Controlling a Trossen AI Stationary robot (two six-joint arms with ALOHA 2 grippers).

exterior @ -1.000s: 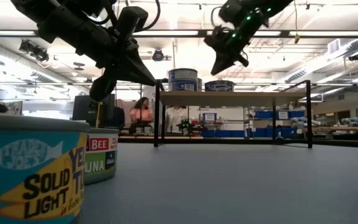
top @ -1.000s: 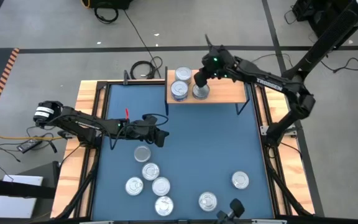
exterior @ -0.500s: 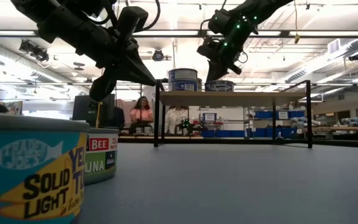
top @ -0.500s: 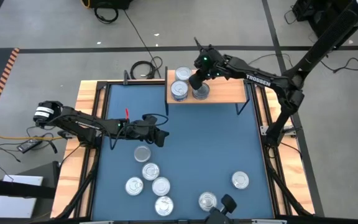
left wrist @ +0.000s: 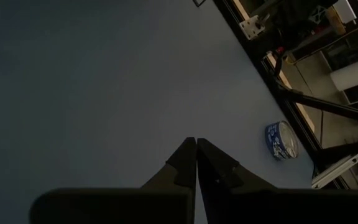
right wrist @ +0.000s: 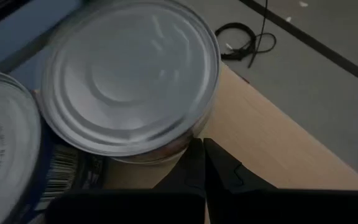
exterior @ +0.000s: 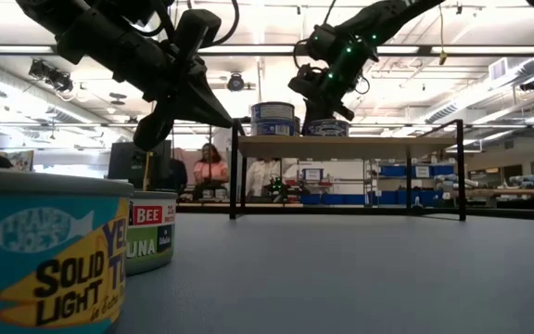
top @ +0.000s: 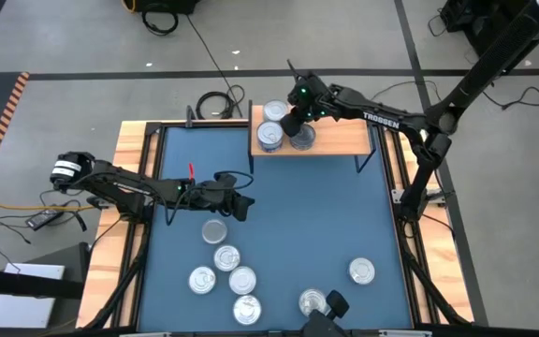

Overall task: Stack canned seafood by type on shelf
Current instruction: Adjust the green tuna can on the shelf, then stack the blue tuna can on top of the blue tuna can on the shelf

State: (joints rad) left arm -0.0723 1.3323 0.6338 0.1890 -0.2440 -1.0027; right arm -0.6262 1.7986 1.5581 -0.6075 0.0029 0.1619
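Over the shelf (top: 340, 140) my right pincer (top: 291, 124), fingers together and empty, had moved left against a can (top: 302, 137), nudging it toward its stack, I judged.

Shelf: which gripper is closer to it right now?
Right. The right gripper is over the shelf, shut among the cans there. The left gripper hangs shut above the blue table, well short of the shelf.

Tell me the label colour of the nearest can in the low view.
Teal can, yellow fish graphic, black lettering; low view.
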